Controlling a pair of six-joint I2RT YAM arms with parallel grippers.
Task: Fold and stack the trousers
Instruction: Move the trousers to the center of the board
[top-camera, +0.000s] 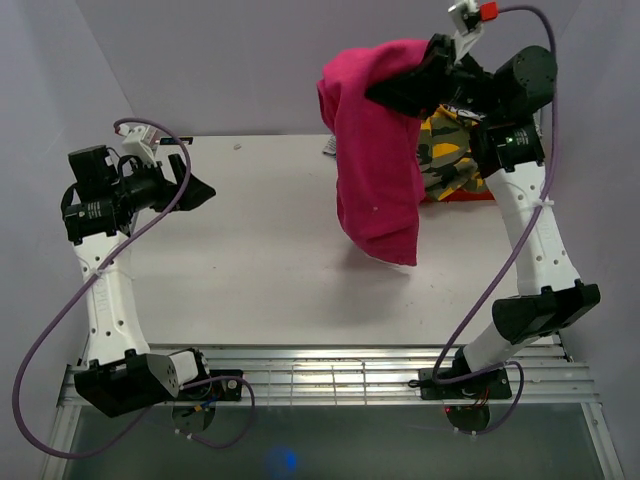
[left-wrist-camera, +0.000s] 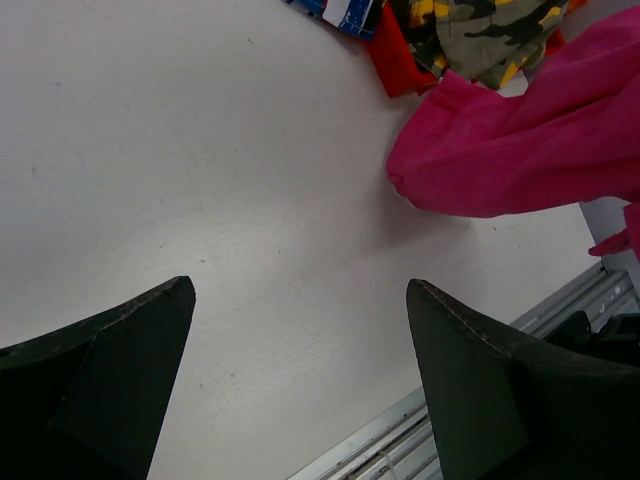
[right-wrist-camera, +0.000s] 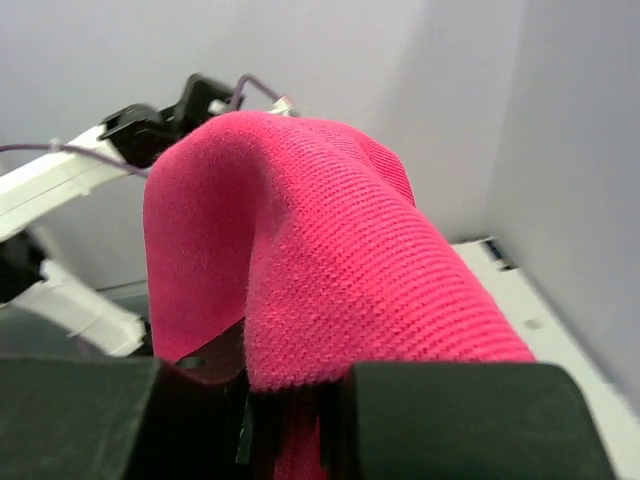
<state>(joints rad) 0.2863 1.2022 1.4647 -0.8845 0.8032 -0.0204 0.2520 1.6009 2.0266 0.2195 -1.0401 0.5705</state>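
The right pincer (right-wrist-camera: 290, 420) is pressed together on a bunched ridge of the trousers (top-camera: 375, 170), holding them high over the far right of the tabletop (top-camera: 260, 240). The pink cloth drapes over the fingers and hangs down in one thick, doubled hank. Its lower end reaches the tabletop or hangs just above it; I cannot tell which. The left pincer (left-wrist-camera: 300, 290) is spread wide and grips nothing. It hovers over bare surface at the left, well apart from the cloth.

By my reading the task is at its start. The trousers are lifted in a lump, not laid flat, and no neat crease or leg-on-leg fold shows. What is left is most of the work: spread the trousers out, likely with the left pincer taking a second hold, then fold them and set them down as a stack.

A red bin shows in view, with clothing held in it. Behind the hanging trousers, at the far right edge, stands the bin. It holds a camouflage garment (top-camera: 445, 160), with a blue-and-white piece (left-wrist-camera: 340, 10) beside the bin — perhaps where the folded pair should go.
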